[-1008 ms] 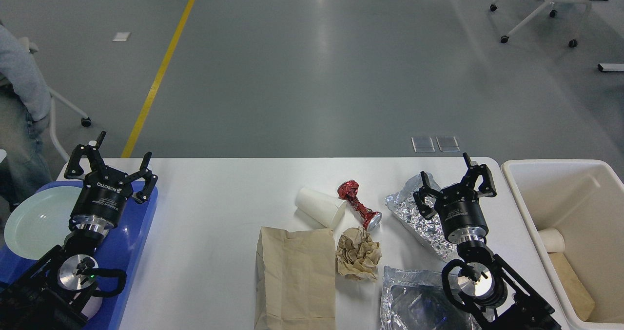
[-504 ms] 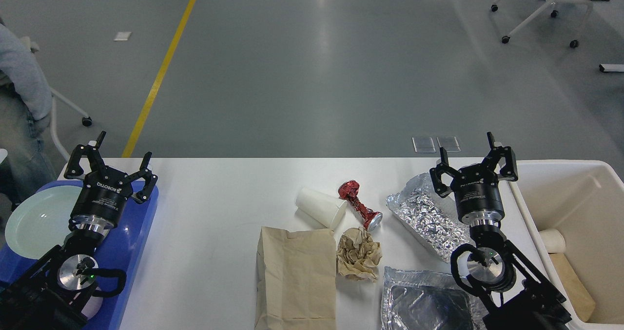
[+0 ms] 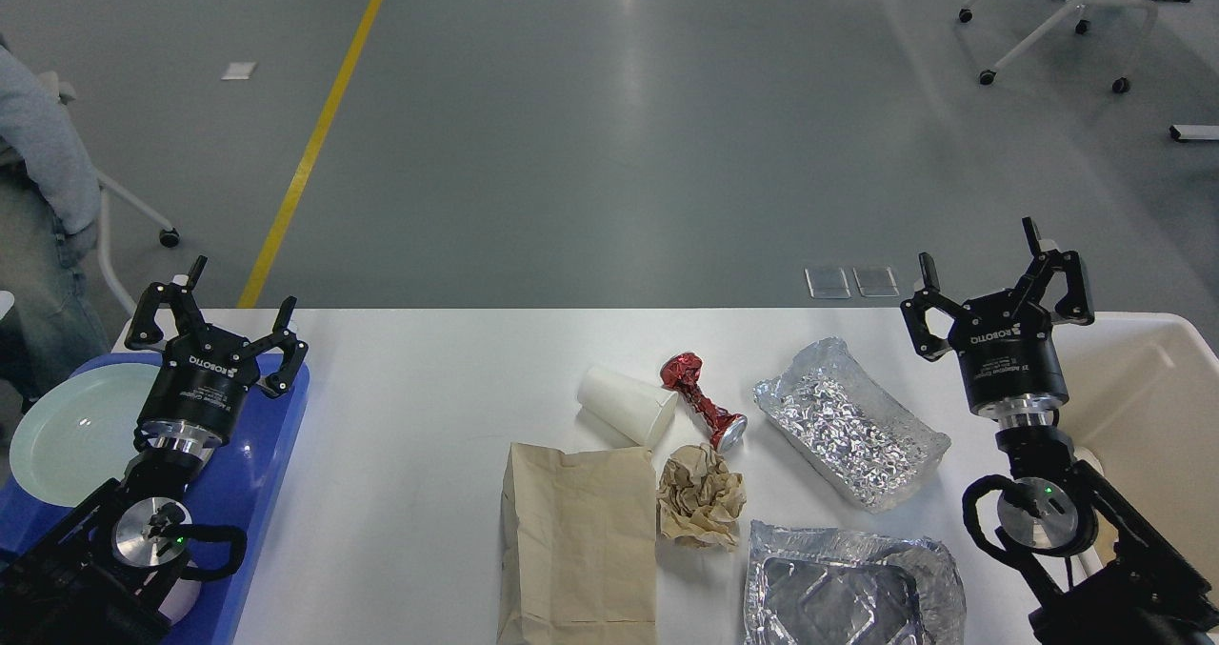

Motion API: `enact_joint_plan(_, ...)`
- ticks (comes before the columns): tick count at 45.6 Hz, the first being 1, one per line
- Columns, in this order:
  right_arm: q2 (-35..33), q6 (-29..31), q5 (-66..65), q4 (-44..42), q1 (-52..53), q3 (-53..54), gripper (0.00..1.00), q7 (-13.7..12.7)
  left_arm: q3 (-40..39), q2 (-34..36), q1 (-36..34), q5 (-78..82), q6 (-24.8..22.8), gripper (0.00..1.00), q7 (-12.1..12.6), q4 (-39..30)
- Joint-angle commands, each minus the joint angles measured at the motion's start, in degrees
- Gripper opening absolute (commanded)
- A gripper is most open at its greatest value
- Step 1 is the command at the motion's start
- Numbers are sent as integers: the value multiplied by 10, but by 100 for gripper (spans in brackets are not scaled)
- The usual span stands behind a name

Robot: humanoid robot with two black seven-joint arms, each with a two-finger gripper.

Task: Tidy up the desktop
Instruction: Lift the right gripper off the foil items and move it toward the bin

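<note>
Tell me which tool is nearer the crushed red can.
Right. The right tool is off to the can's right, by the bin; the left tool is far left, over the blue tray.

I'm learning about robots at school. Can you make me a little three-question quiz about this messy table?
1. True or false: the white cup stands upright.
2. Which is nearest the crumpled paper ball? A) pale plate B) crushed red can C) bin
3. Fill in: the right gripper holds ____.

Key: 1 false, it lies on its side. 2 B. 3 nothing.
</note>
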Motion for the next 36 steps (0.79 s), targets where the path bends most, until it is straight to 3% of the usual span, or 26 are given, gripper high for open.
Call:
enact_joint_plan(1, -27, 0, -2, -3, -9, -2, 100, 2, 0, 0, 0, 0, 0, 96, 0, 0)
enact_joint_plan(36, -31, -1, 3, -11, -97, 11, 100, 5, 0, 0, 0, 0, 0, 96, 0, 0)
